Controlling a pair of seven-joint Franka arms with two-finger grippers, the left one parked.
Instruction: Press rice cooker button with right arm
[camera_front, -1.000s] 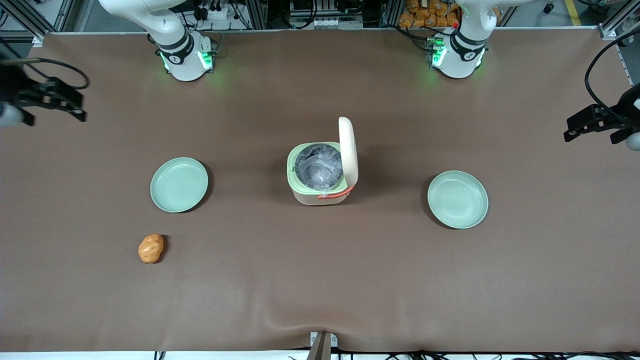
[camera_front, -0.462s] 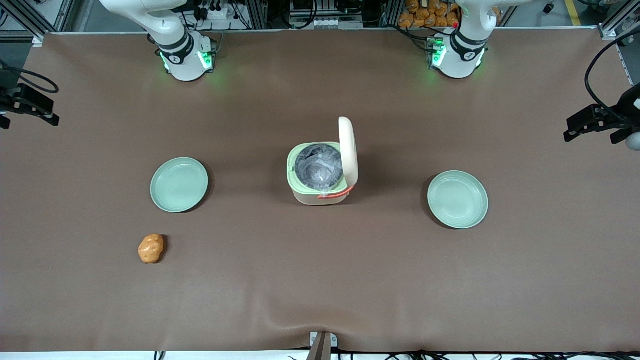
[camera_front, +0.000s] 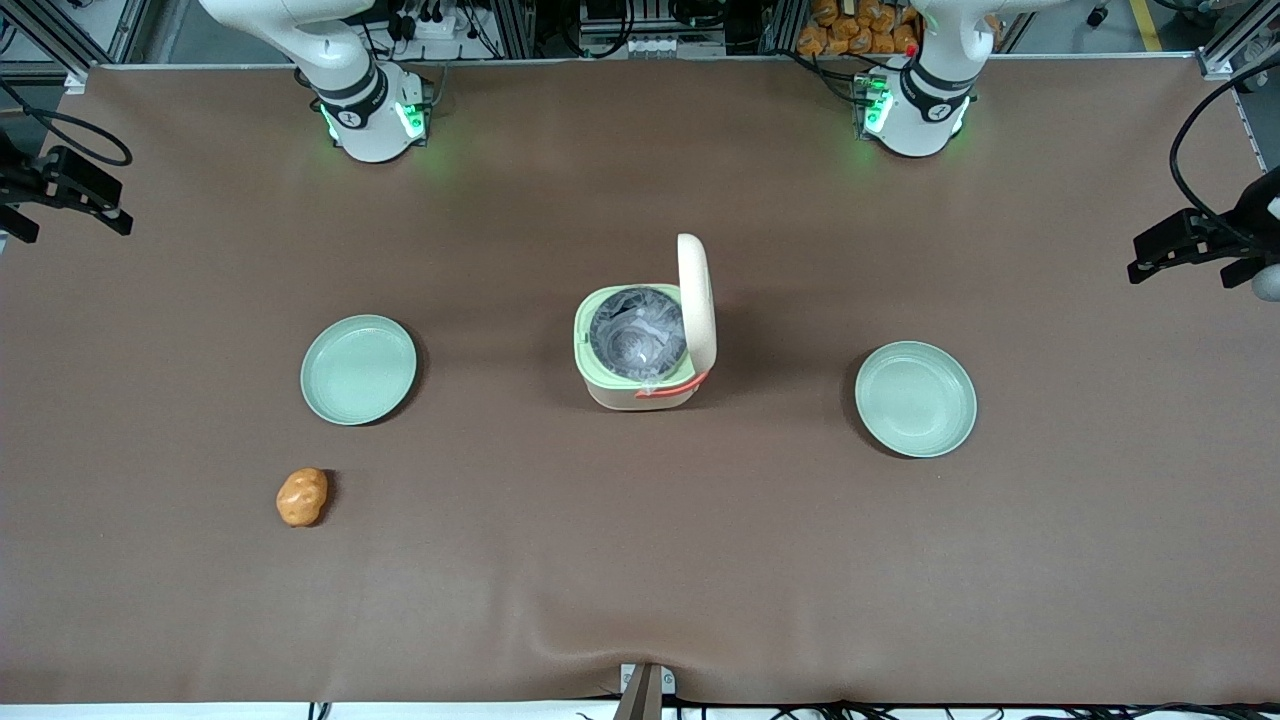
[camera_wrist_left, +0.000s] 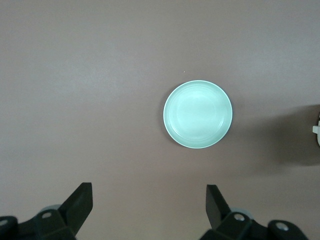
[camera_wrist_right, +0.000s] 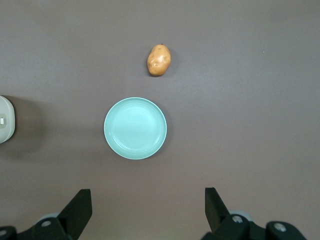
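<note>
The cream rice cooker (camera_front: 640, 345) stands mid-table with its lid upright and open, showing the silvery inner pot, the pale green rim and the coral-red handle. I cannot make out its button in the front view. The right arm's black gripper (camera_front: 68, 185) hangs high over the working arm's end of the table, far from the cooker. It is open, fingers wide apart with nothing between them (camera_wrist_right: 147, 192). Only a cream sliver of the cooker (camera_wrist_right: 5, 126) shows in the right wrist view.
A pale green plate (camera_front: 358, 369) lies between gripper and cooker, below the wrist camera (camera_wrist_right: 135, 128). An orange-brown potato (camera_front: 301, 496) lies nearer the front camera than that plate (camera_wrist_right: 159, 60). Another green plate (camera_front: 915, 398) sits toward the parked arm's end (camera_wrist_left: 198, 114).
The gripper has drawn away from the cooker toward the table's edge at the working arm's end, then shifted slightly farther from the front camera. The cooker, plates and potato have not moved.
</note>
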